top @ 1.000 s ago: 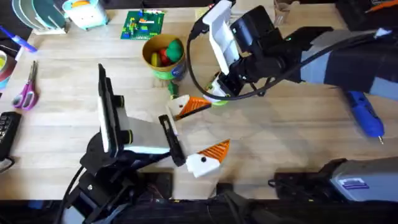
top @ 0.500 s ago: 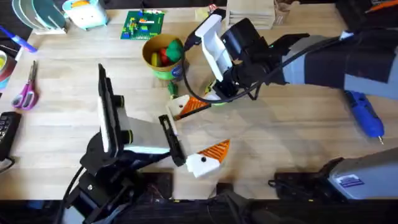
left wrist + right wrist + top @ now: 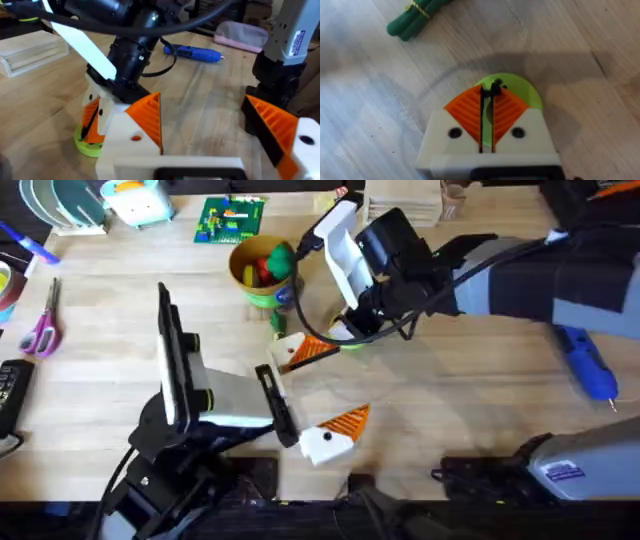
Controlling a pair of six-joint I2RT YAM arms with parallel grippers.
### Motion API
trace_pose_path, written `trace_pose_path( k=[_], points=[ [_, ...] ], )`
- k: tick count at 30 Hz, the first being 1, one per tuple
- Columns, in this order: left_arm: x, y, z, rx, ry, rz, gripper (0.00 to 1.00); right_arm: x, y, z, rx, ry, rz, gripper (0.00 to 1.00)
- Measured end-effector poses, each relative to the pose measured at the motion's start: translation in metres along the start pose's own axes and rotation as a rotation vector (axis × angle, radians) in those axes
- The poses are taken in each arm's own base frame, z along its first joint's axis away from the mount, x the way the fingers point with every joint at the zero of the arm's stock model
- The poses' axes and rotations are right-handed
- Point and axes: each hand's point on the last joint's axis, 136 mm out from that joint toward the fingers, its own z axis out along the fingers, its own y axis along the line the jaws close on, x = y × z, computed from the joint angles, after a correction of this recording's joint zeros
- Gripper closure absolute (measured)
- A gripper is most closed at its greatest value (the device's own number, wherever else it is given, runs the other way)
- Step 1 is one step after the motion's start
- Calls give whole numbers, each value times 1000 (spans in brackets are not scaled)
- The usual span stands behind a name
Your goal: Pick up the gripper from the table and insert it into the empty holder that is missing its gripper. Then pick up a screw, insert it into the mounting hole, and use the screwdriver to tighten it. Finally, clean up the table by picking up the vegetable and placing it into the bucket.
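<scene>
Wooden table [image 3: 120, 310] unchanged since before; right hand [image 3: 487, 100] still pinched together over green disc [image 3: 520, 89], left hand [image 3: 322, 395] spread apart

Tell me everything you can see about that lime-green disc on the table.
The lime-green disc is a flat, round piece that looks like plastic, lying on the wooden table right of the yellow bucket. The right end effector stands directly over it, its orange ribbed pads nearly closed and covering the middle, with something small and dark at their tips. A bundled green vegetable lies apart from it.
</scene>
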Motion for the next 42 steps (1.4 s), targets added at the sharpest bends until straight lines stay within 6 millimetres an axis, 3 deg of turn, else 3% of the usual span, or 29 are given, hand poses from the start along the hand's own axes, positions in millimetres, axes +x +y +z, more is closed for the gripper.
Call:
trace_pose_path(
  k=[6,9,25,33,42],
  points=[
    [0,0,0,0,0,0,9,0,0,3,-5,-1,0,908],
    [0,0,0,0,0,0,9,-1,0,3,-4,-4,-1,990],
    [0,0,0,0,0,0,10,-4,-8,-2,10,-5,13,993],
    [0,0,0,0,0,0,9,-26,-21,-44,78,-101,14,993],
    [0,0,0,0,0,0,9,-42,-9,-102,92,-148,28,993]
  ],
)
